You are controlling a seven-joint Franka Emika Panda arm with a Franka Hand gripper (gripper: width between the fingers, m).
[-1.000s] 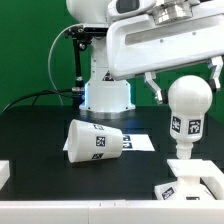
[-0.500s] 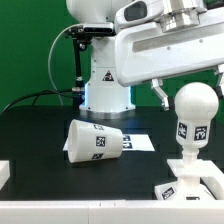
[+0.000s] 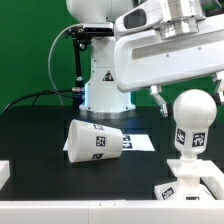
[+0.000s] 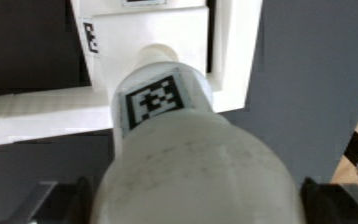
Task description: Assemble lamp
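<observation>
Three lamp parts are on the black bench (image 3: 40, 130): the bulb (image 3: 192, 118) stands upright on the base (image 3: 200, 185), directly under the gripper (image 3: 188, 98), its round head between the two fingers (image 3: 156, 98). The fingers are close at both sides (if they press the head or only flank it, I cannot tell). The shade (image 3: 95, 140) lies on its side, well apart from the gripper, toward the exterior view's left.

Black table (image 3: 40, 125) with shade (image 3: 95, 140) on its side, marker board (image 3: 141, 143), base (image 3: 200, 186)
</observation>
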